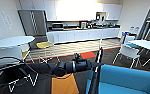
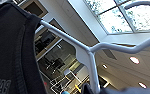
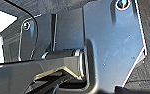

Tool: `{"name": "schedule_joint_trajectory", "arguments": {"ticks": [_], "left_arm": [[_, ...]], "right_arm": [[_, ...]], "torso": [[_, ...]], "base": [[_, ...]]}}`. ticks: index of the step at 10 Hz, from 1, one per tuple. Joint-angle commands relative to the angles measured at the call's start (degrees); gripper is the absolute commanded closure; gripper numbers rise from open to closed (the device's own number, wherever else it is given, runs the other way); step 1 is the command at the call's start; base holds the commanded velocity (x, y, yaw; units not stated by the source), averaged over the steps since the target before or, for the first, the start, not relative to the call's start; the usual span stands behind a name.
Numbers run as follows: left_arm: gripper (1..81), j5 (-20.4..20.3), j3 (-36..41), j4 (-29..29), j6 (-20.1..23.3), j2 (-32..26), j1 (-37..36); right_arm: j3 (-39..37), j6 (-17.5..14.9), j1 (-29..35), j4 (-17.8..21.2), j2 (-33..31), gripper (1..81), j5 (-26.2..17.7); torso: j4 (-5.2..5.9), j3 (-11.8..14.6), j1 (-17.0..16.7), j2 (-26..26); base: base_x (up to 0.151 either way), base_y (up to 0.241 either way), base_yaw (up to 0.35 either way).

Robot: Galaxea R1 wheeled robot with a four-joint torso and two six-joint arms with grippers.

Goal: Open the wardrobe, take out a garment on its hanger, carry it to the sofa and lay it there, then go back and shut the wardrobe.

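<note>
Kitchen counter (image 1: 83, 33) beyond blue sofa (image 1: 126, 80)

Blurry throughout; glare off kitchen cabinets (image 1: 66, 10), skylight (image 2: 121, 17) blown out (ceiling spots lit).

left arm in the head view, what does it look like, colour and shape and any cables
The left arm is a dark, near-black run of rounded cylindrical segments, with a paler grey band around one joint. A thin black cable loops in an arc above its near end. In the right wrist view, the robot's own dark plate has a round fitting at its corner and a pale edge.
</note>
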Motion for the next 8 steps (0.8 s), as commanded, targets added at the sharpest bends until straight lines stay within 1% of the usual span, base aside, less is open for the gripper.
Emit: {"name": "schedule_joint_trajectory", "arguments": {"ticks": [1,8], "left_arm": [[81.1,-2.8,1.5,1.8,0.7,0.5,-9.2],[81.1,-2.8,1.8,2.1,0.7,0.6,-9.2]], "right_arm": [[0.5,-0.3,1.8,0.1,0.7,1.0,-3.6],[0.5,-0.3,1.7,0.1,0.7,1.0,-3.5]], "torso": [[0.0,0.0,0.0,0.0],[0.0,0.0,0.0,0.0]], "base": [[0.0,0.0,-0.155],[0.0,0.0,-0.155]]}}
